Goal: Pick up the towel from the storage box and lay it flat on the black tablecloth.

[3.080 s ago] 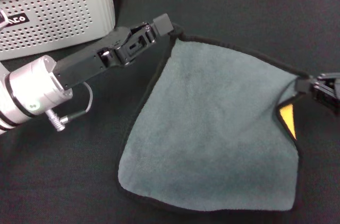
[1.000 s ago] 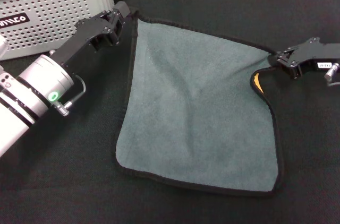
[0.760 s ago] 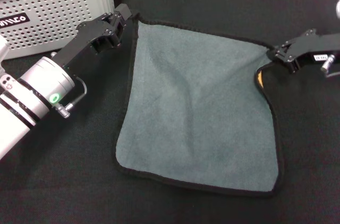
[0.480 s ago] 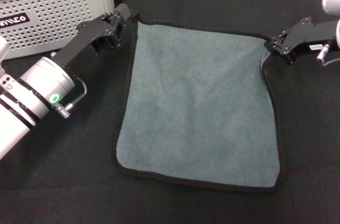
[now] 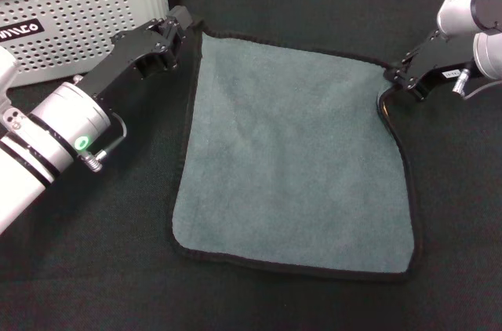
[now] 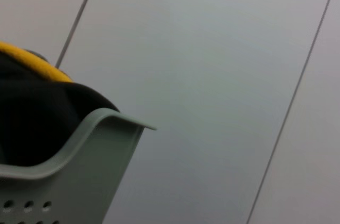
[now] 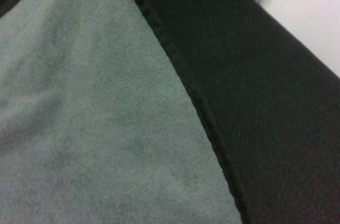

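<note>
A: Left gripper (image 5: 185, 22)?
B: At the towel's (image 5: 294, 154) 11 o'clock corner, tips against the hem; I cannot tell whether they were closed on it.

A: Right gripper (image 5: 394, 76)?
B: At the 2 o'clock corner, touching the edge; grip likewise unclear.

A: Towel?
B: Spread out, grey-teal side up, on the black tablecloth (image 5: 314, 1).

A: Storage box (image 5: 86, 21)?
B: At 10 o'clock, beside the left arm, dark and yellow cloth inside.

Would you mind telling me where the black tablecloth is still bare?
Bare black tablecloth lies beyond the towel, along its near edge, and right of it below the right tool. The left side is crowded: storage box, left tool.
</note>
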